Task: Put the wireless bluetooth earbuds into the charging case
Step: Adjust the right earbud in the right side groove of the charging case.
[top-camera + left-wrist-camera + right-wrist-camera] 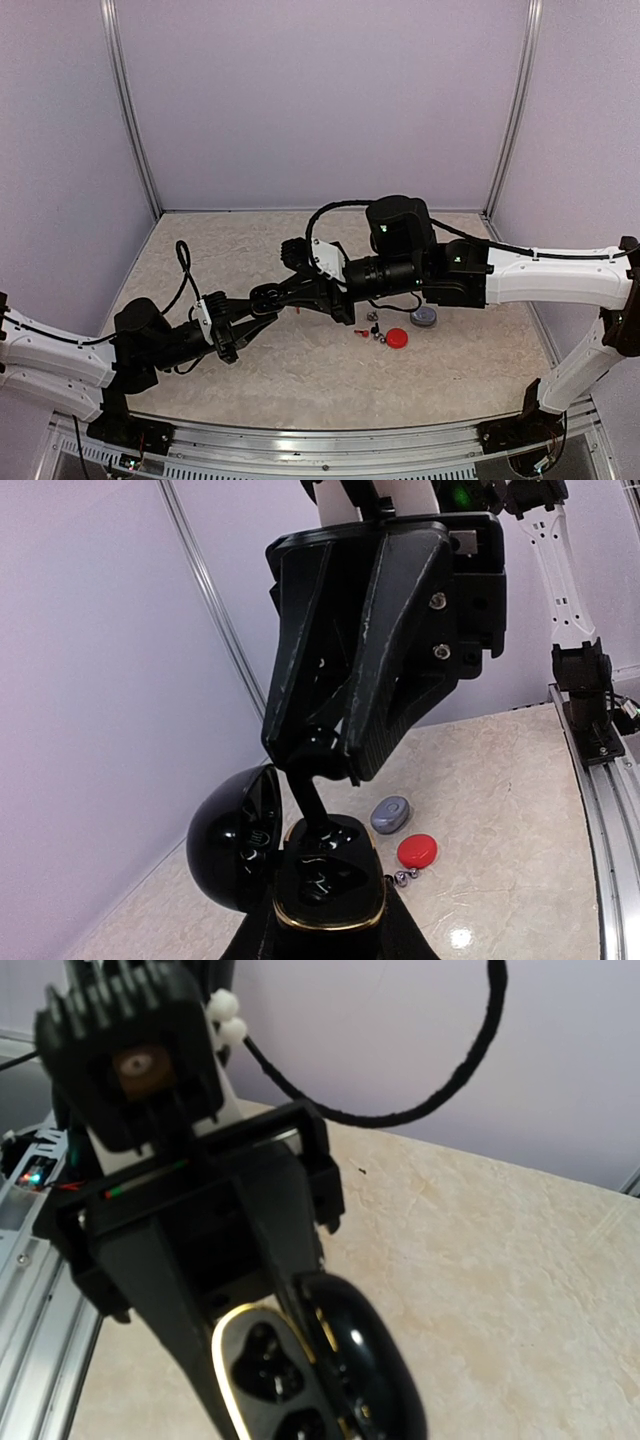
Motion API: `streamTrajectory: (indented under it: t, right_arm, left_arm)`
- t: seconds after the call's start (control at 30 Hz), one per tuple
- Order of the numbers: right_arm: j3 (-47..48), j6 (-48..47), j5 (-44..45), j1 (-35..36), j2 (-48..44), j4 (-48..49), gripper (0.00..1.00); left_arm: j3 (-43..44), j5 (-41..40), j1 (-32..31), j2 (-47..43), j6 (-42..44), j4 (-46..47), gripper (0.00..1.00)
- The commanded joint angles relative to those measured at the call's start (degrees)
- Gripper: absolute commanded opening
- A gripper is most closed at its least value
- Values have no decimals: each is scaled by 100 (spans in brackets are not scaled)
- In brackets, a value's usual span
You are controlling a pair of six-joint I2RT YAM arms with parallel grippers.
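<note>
My right claw, jaws narrowed onto a glossy black earbud, hangs at 12 o'clock over the gold-rimmed black charging case. My left claw clamps that case above the beige marbled surface, lid open toward 9 o'clock. The bud's stem stands near upright, its tip leaning to 5 o'clock at the rear socket; whether it touches I cannot tell. The drop looks due 6 o'clock.

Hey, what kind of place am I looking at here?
Probably a robot test cell: a left arm and right arm bolted to a metal rail, plain walls on aluminium posts, marbled tabletop.
</note>
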Motion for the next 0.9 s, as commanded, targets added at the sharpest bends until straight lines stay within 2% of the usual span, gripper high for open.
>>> streamTrajectory:
  t: [0.0,0.5,0.67,0.87]
  right_arm:
    - [-133,133,405,-163,117,-110,7]
    - [-193,113,209,-202,169,110,9]
    - [-155,81,142,-204,178,49,2]
    - [-269,126,-38,-200,-153,155,0]
  left_arm:
    - [108,476,-44,-98,-67,694,2]
    - [81,611,109,67,-324,967,2]
    - [79,670,110,55,-214,913,2]
    - [14,433,110,-55,160,782,2]
